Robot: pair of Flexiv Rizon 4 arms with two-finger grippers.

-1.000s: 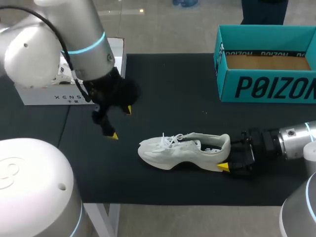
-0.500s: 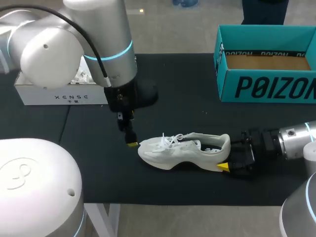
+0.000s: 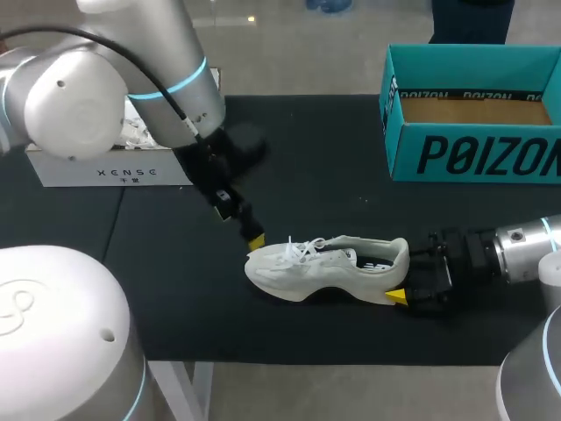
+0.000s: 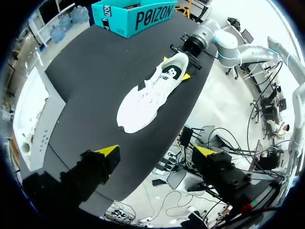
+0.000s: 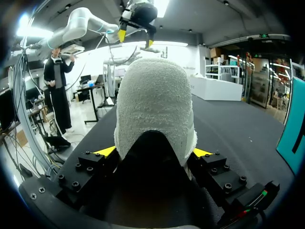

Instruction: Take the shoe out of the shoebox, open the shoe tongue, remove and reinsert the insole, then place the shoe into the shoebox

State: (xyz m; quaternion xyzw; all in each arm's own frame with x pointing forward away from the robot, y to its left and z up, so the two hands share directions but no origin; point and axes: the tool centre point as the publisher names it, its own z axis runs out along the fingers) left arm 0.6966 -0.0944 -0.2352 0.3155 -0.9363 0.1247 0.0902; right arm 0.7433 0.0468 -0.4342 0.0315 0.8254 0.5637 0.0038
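the white shoe [image 5: 155, 109] stands heel-first between the right gripper [image 5: 153, 152] fingers, a yellow tip pressed to each side of the heel, on the black table [image 5: 238, 124], with the left gripper [image 5: 136, 39] hanging spread-fingered beyond the toe and the teal shoebox [image 5: 296, 124] off to one side.

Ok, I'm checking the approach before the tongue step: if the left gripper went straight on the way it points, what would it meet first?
Most likely the toe end of the white lace-up sneaker, lying ahead of the open left gripper on the black mat; depth is unclear.
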